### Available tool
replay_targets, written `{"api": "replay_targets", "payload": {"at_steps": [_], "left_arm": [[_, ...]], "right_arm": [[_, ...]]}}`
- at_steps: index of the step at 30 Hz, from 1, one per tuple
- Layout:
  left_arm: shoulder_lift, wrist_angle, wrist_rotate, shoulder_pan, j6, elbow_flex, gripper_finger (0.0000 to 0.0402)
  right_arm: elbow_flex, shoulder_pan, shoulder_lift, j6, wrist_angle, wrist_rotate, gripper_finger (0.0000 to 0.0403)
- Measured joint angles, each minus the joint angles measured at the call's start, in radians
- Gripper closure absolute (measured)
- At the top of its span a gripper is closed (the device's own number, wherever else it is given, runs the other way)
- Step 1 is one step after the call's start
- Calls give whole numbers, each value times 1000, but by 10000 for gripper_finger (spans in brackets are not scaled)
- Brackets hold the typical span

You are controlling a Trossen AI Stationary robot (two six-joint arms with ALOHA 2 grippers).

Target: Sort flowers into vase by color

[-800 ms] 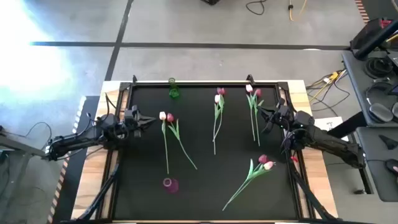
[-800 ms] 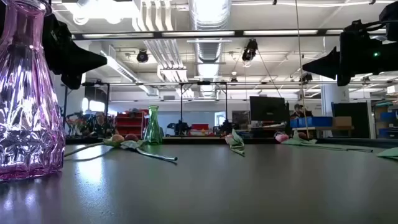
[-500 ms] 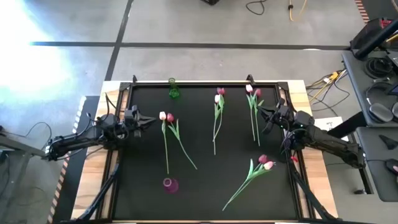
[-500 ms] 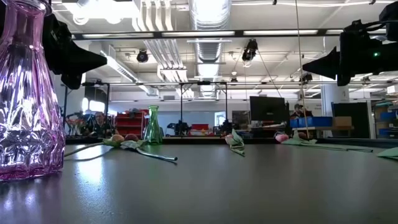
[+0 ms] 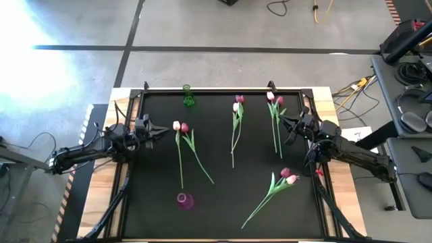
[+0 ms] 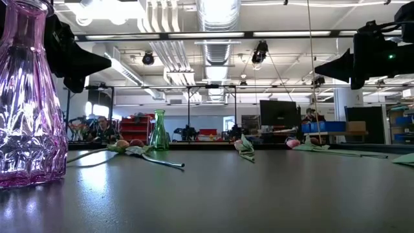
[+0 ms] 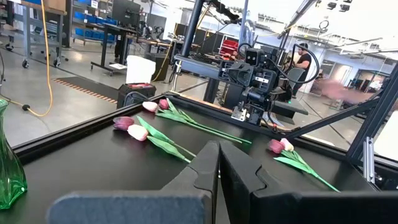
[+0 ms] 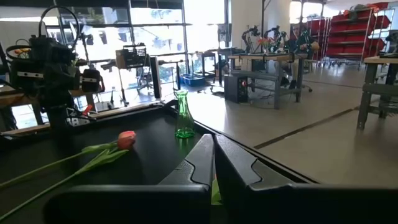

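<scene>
The left gripper (image 5: 162, 129) waits at the left edge of the table (image 5: 216, 202), fingers closed together and holding nothing, its tip near the first pair of flowers (image 5: 180, 126). The flowers lie in four mixed pairs across the table, so none is sorted yet. A green vase (image 5: 188, 96) stands far, a purple vase (image 5: 184, 200) near. The right gripper (image 5: 285, 125), also closed and empty, waits at the right edge beside another pair (image 5: 275, 99).

Robotics lab: workbenches (image 8: 283, 59), red shelving (image 8: 364, 25), monitors (image 6: 277, 111).
</scene>
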Motion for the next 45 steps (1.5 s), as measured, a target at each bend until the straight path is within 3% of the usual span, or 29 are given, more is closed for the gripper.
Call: {"api": "replay_targets", "payload": {"at_steps": [39,45], "left_arm": [[0,0,0,0,0,0,402],[0,0,0,0,0,0,402]], "right_arm": [[0,0,0,3,8,0,394],[0,0,0,184,24,2,394]]}}
